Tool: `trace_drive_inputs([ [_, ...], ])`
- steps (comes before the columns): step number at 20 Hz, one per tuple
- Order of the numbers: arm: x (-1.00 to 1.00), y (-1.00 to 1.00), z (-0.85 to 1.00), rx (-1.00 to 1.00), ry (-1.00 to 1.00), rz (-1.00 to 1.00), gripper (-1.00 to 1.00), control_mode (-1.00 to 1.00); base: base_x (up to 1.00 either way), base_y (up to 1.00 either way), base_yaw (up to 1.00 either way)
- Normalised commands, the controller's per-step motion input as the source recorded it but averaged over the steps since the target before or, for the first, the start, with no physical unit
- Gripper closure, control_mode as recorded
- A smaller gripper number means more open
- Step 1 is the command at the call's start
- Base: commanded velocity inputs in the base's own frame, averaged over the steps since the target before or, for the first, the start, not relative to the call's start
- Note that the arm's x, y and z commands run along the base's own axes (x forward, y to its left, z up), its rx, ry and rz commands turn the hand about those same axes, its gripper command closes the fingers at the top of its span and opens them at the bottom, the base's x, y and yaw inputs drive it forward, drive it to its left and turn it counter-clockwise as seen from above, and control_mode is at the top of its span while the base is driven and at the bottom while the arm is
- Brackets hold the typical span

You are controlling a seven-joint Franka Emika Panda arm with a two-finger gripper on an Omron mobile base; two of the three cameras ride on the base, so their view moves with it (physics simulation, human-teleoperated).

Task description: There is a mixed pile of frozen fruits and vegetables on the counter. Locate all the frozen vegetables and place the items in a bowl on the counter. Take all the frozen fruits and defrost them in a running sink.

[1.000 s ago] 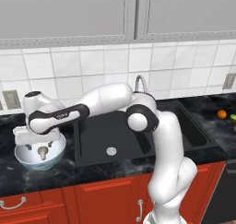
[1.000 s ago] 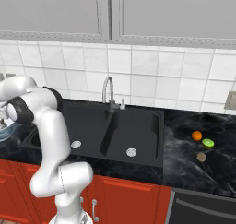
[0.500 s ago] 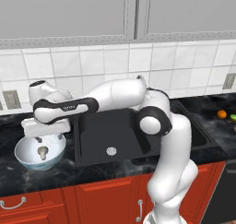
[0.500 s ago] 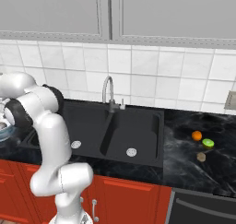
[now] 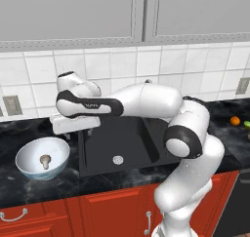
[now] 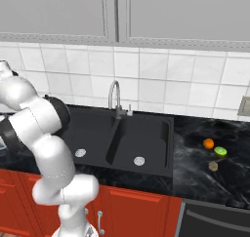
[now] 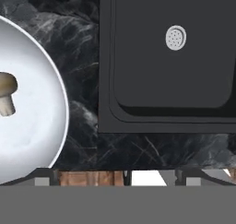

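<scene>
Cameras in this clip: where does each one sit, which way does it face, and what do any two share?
Left base view: behind the arm, left side, facing the sink and bowl; white arm crosses it.
Right base view: behind, right side, facing the faucet and fruits; arm at left.
Hand view: looks straight down at the counter.
Shared: hand and left base views both show the mushroom in the bowl.

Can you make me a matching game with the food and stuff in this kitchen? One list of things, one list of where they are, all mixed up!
Things:
1. small tan-brown mushroom with a pale stem
2. little round orange ball
3. bright lime green fruit half
4. round silver drain

Places:
A. on the black counter, between the orange ball and a small tan piece
B. in the floor of the matte black sink
C. inside the wide white bowl
D. on the black counter, nearest the tiled wall

Pairs: 1-C, 2-D, 3-A, 4-B
</scene>
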Motion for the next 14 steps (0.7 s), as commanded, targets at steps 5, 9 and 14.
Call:
trace_drive_inputs([
  [5, -0.29, -0.89, 0.32, 0.0, 0.0, 0.0, -1.0, -1.0, 0.0, 0.0, 0.0],
  [9, -0.49, -0.83, 0.33, 0.0, 0.02, 0.0, -1.0, -1.0, 0.0, 0.0, 0.0],
  [14, -0.34, -0.87, 0.4, 0.0, 0.04, 0.0, -1.0, -1.0, 0.0, 0.0, 0.0],
])
